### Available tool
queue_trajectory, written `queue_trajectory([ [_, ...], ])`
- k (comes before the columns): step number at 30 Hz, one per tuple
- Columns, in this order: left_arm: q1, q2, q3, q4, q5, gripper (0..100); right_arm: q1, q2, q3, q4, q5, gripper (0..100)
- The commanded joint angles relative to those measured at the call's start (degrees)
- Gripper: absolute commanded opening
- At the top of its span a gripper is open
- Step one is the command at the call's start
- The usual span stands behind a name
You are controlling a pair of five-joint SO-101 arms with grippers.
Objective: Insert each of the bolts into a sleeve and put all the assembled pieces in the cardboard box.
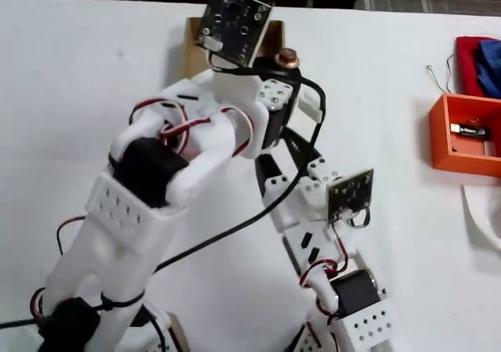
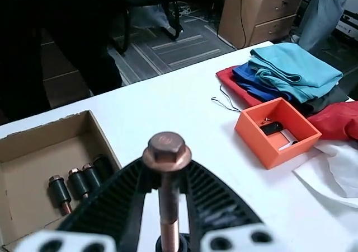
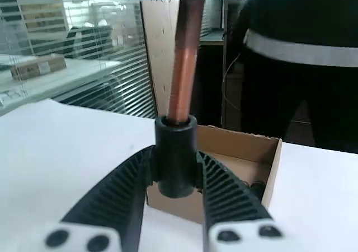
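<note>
My left gripper (image 2: pixel 166 176) is shut on a copper bolt (image 2: pixel 166 151), held head up by its shaft. The bolt's lower end sits inside a black sleeve (image 3: pixel 175 151), on which my right gripper (image 3: pixel 176 171) is shut. From above, the bolt head (image 1: pixel 287 57) shows over the left gripper (image 1: pixel 282 78), with the right gripper (image 1: pixel 275 152) just below it. The cardboard box (image 2: pixel 33 145) lies beside them and holds several assembled pieces (image 2: pixel 75 182). The box (image 1: pixel 192 43) is partly hidden behind the left arm.
An orange tray (image 1: pixel 462 145) with a small black item stands at the right. Folded blue and red cloths (image 2: pixel 291 70) lie behind the tray (image 2: pixel 277 131). A white sheet (image 2: pixel 335 168) lies next to it. A person in dark clothes stands beyond the table.
</note>
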Motion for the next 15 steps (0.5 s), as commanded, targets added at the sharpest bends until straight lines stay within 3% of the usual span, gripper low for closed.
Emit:
queue_trajectory([
  [1, 0.2, -0.3, 0.2, -2.4, -0.6, 3, 0.9, 0.3, -3.6, -0.3, -0.9, 2.2],
  [15, 0.3, -0.9, 6.5, -2.1, -0.4, 3, 1.0, 0.4, -4.8, 1.3, -0.9, 2.2],
])
